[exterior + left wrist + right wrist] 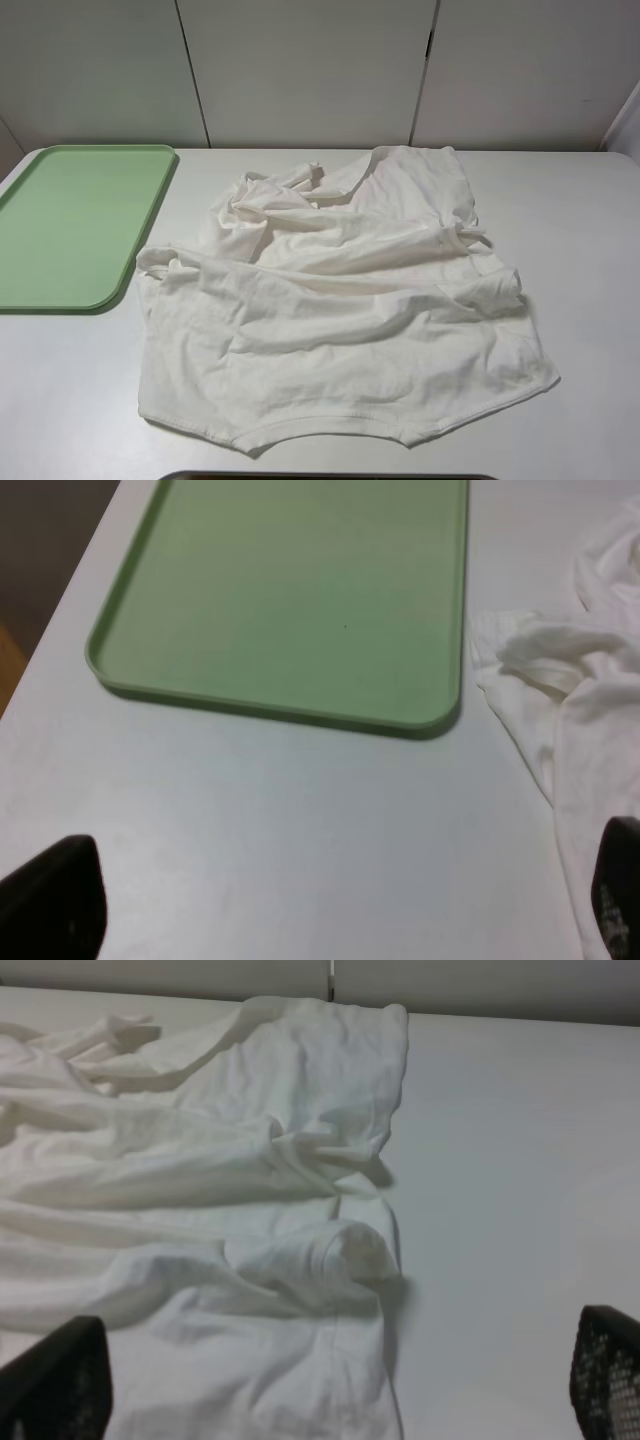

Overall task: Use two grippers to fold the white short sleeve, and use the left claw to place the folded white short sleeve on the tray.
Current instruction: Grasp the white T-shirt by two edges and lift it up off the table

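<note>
Starting fold | white short sleeve (340, 300) lies crumpled on desk (580, 250), just beside tray (60, 230) | left tool (335, 910) and right tool (330, 1380) both spread wide, holding nothing | you should pinch matching hem corners, lifting evenly so wrinkles fall out

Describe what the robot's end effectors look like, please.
Only the tips show. The black left end effector has two rounded, matte fingertips. The black right end effector has matching fingertips, their pads covered in a fine dotted grid. No arm links, cables or markings are in view.
</note>
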Robot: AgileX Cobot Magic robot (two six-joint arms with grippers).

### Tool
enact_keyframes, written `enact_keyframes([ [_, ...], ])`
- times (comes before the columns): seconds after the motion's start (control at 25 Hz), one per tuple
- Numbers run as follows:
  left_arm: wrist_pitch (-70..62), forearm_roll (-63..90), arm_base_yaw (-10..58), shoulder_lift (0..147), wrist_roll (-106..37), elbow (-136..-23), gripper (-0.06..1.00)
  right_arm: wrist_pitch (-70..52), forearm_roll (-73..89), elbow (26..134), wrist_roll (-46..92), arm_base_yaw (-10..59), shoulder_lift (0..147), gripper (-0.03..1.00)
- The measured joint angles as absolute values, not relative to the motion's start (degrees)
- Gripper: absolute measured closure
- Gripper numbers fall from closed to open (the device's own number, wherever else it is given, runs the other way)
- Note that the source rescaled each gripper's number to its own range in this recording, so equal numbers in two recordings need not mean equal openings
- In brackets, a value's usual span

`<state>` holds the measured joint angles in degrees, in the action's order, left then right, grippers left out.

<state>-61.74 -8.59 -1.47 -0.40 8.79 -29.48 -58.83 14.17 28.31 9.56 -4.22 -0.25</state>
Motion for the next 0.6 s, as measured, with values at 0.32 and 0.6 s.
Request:
enact_keyframes([
  [0.32,-61.7,-8.6,-1.5,-0.4,8.8,-29.5,-0.03,-58.8,14.2,28.3,9.6,-4.2,-0.2,-0.03],
  [0.6,-61.7,-8.6,-1.5,-0.4,8.8,-29.5,-0.03,-58.8,14.2,28.3,9.6,-4.2,-0.2,-0.03],
])
